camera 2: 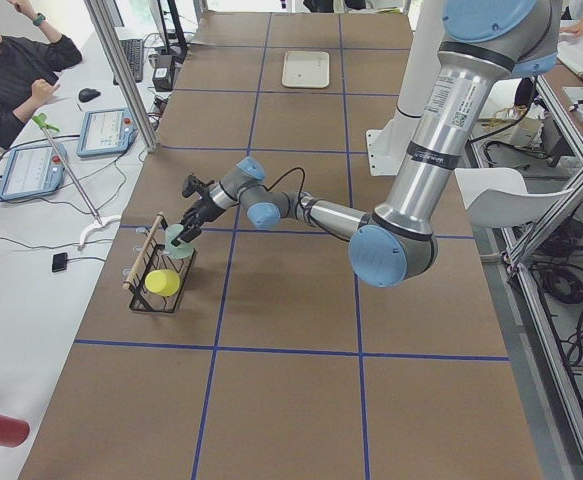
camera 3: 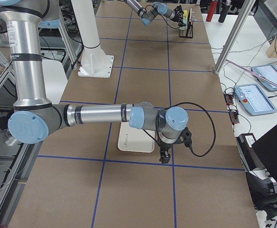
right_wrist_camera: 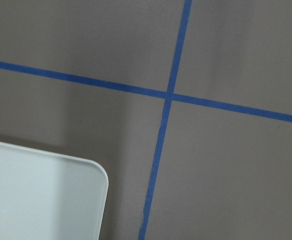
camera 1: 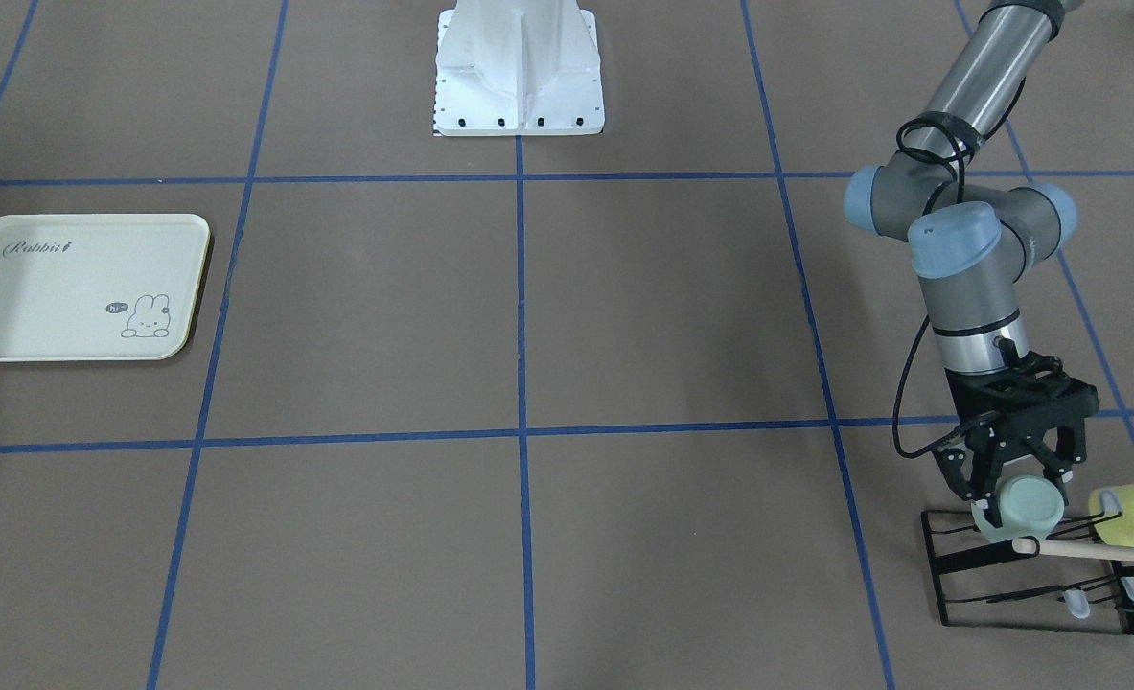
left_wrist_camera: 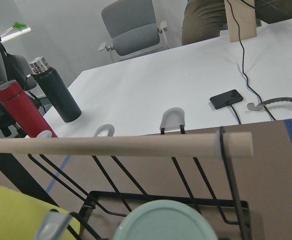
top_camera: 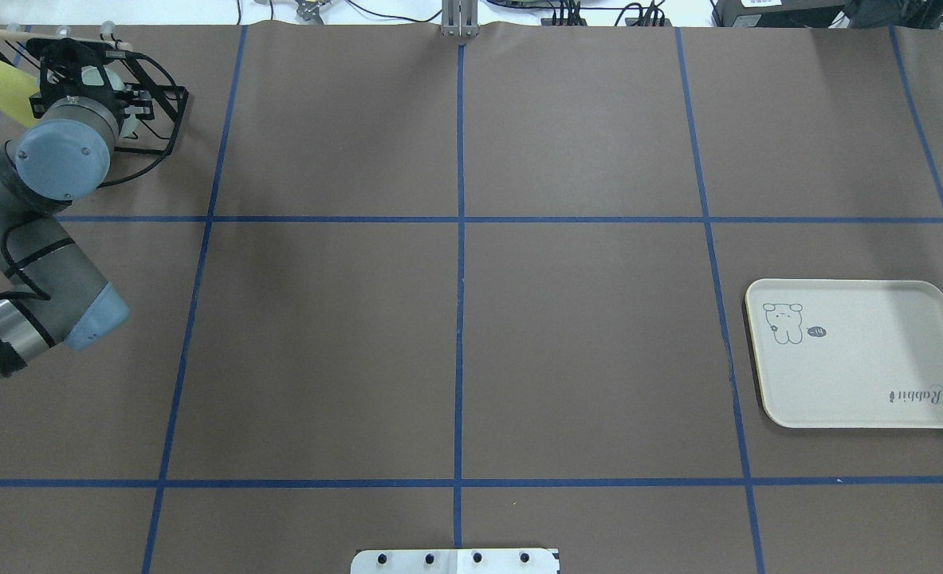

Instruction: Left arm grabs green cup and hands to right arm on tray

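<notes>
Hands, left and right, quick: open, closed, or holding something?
Left hand: around the green cup; clamped or not cannot be told.
Right hand: cannot be told.

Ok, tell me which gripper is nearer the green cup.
Left. The left gripper is right at the green cup on the black rack; the right gripper hangs far across the table, by the tray.

Overhead view, from table centre: rack (top_camera: 162,104) sat at 10 o'clock, holding cup (camera 1: 1027,506) with other cup (top_camera: 1,89) at its 9 o'clock; tray (top_camera: 862,375) at 3 o'clock; robot base (top_camera: 455,560) at 6.
</notes>
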Controlling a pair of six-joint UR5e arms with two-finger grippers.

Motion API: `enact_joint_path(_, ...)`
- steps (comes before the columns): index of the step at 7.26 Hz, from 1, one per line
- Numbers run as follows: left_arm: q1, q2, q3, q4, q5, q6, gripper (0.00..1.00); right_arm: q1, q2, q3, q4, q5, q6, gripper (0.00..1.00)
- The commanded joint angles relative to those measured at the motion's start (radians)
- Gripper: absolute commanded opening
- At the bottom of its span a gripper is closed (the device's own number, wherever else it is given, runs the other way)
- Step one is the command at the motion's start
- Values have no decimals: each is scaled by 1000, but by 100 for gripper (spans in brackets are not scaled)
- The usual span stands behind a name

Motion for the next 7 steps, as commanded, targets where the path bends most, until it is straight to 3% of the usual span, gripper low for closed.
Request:
enact_joint_path(1, -16, 1, -1, -1, -1, 2, 49, 0, 0, 0, 0, 0, 0, 100)
enact_joint_path(3, -39, -5, -11, -2, -3, 46, 43, 0, 0, 0, 0, 0, 0, 100)
enact_joint_path(7, -53, -22, -18, -2, -14, 64, 44, 0, 0, 1, 0, 0, 0, 100)
